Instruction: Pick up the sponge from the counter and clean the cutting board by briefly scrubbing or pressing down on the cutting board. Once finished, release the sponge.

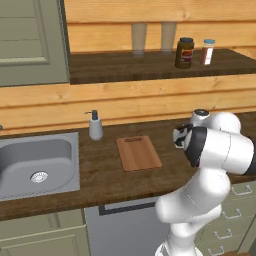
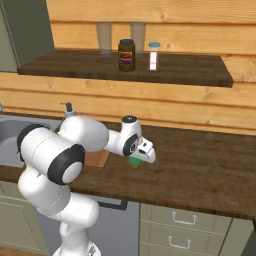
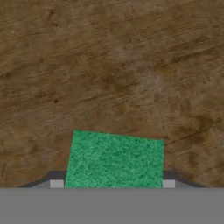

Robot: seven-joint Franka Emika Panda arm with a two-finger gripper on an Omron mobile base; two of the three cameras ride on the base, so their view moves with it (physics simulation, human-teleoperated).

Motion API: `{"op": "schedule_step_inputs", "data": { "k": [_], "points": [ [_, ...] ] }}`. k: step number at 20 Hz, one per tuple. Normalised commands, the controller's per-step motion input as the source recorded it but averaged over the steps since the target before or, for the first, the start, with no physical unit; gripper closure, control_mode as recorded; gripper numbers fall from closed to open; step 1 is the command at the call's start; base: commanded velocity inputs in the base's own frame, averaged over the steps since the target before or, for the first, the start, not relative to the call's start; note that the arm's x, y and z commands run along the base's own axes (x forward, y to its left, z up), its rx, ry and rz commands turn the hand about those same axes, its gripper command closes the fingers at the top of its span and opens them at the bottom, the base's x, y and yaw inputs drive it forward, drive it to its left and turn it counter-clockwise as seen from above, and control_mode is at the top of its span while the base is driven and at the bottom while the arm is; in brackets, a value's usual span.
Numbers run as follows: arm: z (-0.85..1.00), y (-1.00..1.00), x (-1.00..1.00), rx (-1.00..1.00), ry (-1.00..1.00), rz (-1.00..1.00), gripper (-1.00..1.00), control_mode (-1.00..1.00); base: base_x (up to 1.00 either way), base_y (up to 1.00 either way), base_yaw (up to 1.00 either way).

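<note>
I have the two-finger gripper [image 2: 141,159] low over the long dark brown wood-grain counter [image 2: 200,170], and in the hand view the small bright green rectangular sponge [image 3: 114,159] sits at 6 o'clock, between the two finger tips [image 3: 56,183]. The tips stand against its two short sides, so I read the fingers as clamped on the sponge. The sponge rests flat on the counter; I see no gap under it, so I judge the lift not yet made.

In the right base view the sponge shows as a green patch under the white hand, at 3 o'clock from the flat reddish-brown wooden cutting board [image 1: 138,153], near it but apart. In the left base view the board lies at 3 o'clock from the grey steel sink [image 1: 37,167], with the grey soap dispenser [image 1: 95,126] at 11 o'clock from the board.

Procedure for the step in hand:
1. Confirm the grip is square. The sponge looks slightly skewed between the tips, so I expect it may twist when raised.
2. Raise straight up, only enough to clear the counter and the board's edge.
3. Carry toward 9 o'clock in the right base view, to the board's middle, away from its slot handle.
4. Keep the grip moderate; a sponge is likely soft and may squeeze out.
</note>
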Motion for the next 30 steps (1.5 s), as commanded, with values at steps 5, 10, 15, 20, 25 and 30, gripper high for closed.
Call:
{"op": "schedule_step_inputs", "data": {
  "k": [5, 10, 15, 20, 25, 30],
  "points": [
    [0.47, 0.58, -0.26, 0.03, -0.02, -0.05, 1.0, -1.0, 0.0, 0.0, 0.0],
    [0.05, 0.9, -0.22, 0.0, -0.02, -0.17, 1.0, -1.0, 0.0, 0.0, 0.0],
    [0.04, 0.99, -0.11, 0.0, 0.0, -0.17, 1.0, -1.0, 0.0, 0.0, 0.0],
    [0.0, 0.96, 0.0, -0.02, 0.08, -0.16, 1.0, -1.0, 0.0, 0.0, 0.0],
    [-0.02, 0.77, 0.19, -0.02, 0.09, -0.14, 1.0, -1.0, 0.0, 0.0, 0.0],
    [-0.07, 0.62, 0.06, 0.0, 0.02, -0.12, 1.0, -1.0, 0.0, 0.0, 0.0]
  ]
}}
